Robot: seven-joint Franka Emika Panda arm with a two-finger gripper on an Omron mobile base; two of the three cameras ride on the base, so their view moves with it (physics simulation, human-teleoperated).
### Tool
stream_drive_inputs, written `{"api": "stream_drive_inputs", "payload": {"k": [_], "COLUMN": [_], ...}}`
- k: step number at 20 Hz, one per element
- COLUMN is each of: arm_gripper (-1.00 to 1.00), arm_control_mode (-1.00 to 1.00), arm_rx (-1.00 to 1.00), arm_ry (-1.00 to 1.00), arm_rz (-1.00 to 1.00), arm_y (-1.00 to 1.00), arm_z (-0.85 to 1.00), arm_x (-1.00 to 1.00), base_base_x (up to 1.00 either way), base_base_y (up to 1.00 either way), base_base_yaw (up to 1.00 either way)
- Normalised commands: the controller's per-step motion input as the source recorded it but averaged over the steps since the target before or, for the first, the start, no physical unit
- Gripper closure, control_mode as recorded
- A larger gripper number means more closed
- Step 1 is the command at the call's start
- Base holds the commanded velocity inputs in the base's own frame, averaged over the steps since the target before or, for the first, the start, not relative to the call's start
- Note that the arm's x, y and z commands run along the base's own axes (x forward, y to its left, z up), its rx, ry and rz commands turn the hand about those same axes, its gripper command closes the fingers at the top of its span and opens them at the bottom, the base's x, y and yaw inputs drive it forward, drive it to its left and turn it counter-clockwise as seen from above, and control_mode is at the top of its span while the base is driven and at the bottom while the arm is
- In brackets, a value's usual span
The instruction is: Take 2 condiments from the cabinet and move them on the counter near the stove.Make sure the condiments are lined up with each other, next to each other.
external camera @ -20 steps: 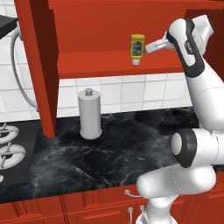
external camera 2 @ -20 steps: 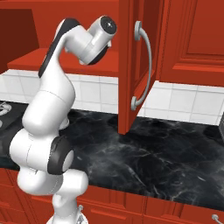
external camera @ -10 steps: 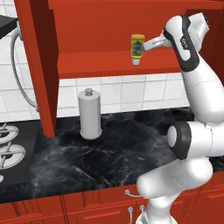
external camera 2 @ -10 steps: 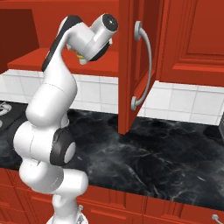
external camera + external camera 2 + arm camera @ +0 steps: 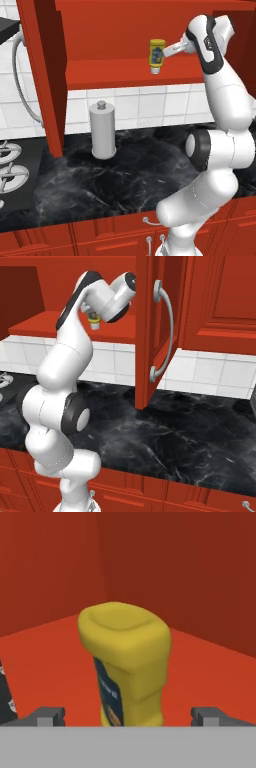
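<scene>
A yellow squeeze bottle [image 5: 157, 56] with a blue label stands cap-down on the red cabinet shelf [image 5: 110, 75]. My gripper [image 5: 169, 50] reaches in from its right, open and level with the bottle. In the hand view the yellow bottle [image 5: 125, 662] stands close ahead, between the two fingertips [image 5: 50, 716] and not touched by them. The edge of the dark stove top shows at that view's left border. In the right base view the yellow bottle [image 5: 93, 319] peeks out under the hand. The stove [image 5: 10, 170] lies at the far left of the black marble counter [image 5: 135, 175].
A tall grey cylinder with a knob top [image 5: 102, 131] stands on the counter below the shelf. One open red cabinet door [image 5: 42, 75] hangs left of the shelf. The other door [image 5: 150, 331], with a curved silver handle, hangs right of the arm.
The hand has crept a little further left toward the yellow bottle, and the arm has stretched upward. The jaws have stayed wide.
</scene>
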Motion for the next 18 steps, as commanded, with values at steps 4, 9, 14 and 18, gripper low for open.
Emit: {"api": "stream_drive_inputs", "payload": {"k": [4,9,14,18], "arm_gripper": [-1.0,-1.0,-1.0,-1.0], "arm_control_mode": [-1.0,-1.0,-1.0,-1.0], "arm_rx": [0.0,0.0,0.0,0.0], "arm_ry": [0.0,0.0,0.0,0.0], "arm_rz": [0.09,0.07,0.03,0.02], "arm_y": [0.0,0.0,0.0,0.0], "arm_z": [0.0,0.0,0.0,0.0], "arm_x": [0.06,0.01,0.01,0.0], "base_base_x": [0.0,0.0,0.0,0.0], "base_base_y": [0.0,0.0,0.0,0.0], "base_base_yaw": [0.0,0.0,0.0,0.0]}}
